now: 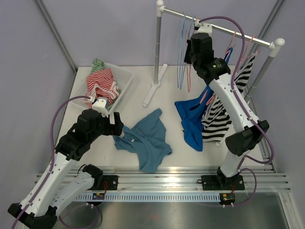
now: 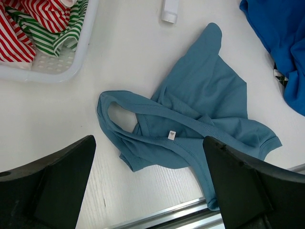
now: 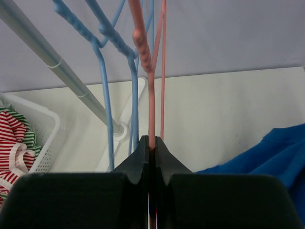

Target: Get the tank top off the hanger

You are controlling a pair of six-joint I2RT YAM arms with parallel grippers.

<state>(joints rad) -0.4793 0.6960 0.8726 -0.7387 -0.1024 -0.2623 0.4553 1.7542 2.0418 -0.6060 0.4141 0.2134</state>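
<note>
- Table (image 1: 138, 83), white, carries everything; both arms are mounted at its near edge.
- Clothes rack (image 1: 158, 47), grey uprights with a horizontal rod, stands at the far right of the table.
- Tank top (image 1: 145, 138), slate blue, lies crumpled on the table in the near middle, off any hanger; the left wrist view shows a strap loop and a small white label at the neckline (image 2: 172, 135).
- Royal-blue garment (image 1: 190, 119) hangs from the rack to the right of the tank top, beside a black-and-white striped garment (image 1: 217, 121) that hangs down under the rack.
- Basket (image 1: 121, 74), white plastic, at the far left, holds red-and-white and green-and-white striped clothes (image 1: 100, 78).
- Blue hangers (image 3: 106, 95) hang from the rod, just left of a pink hanger (image 3: 151, 95).
- Right gripper (image 3: 151, 145) is up at the rack, its jaws pressed together on the pink hanger's thin wire.
- Left gripper (image 2: 147, 148) hovers over the tank top, its fingers (image 2: 62, 181) spread wide and holding nothing.
</note>
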